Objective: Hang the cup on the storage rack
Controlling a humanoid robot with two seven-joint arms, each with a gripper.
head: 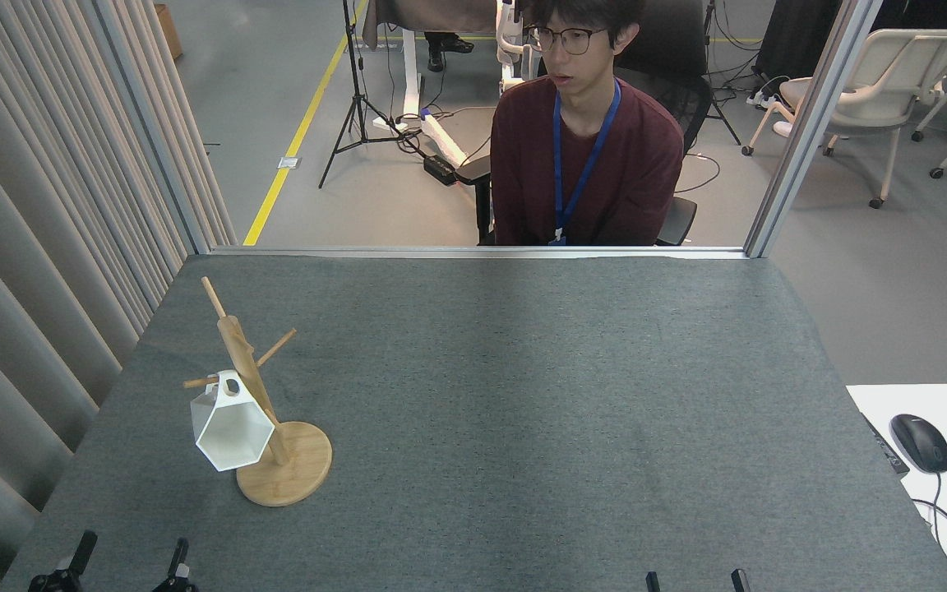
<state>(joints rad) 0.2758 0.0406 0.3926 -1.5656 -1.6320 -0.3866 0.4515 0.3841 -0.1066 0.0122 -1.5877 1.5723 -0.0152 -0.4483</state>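
The cup point(231, 425) hangs by its pierced tab on a low peg of the storage rack point(264, 403), hexagonal mouth tilted toward us, empty inside. The rack stands at the left of the grey felt tabletop point(523, 395). The left gripper point(124, 563) shows at the bottom edge with fingers spread apart and empty. The right gripper point(694, 580) shows only two dark tips; I cannot tell its state. A person point(588, 156) sits beyond the far edge.

A person point(587, 148) in a maroon top with a blue lanyard sits behind the grey table point(523, 395). A mouse point(920, 441) lies on a white desk point(893, 403); a curtain point(38, 230) hangs left.
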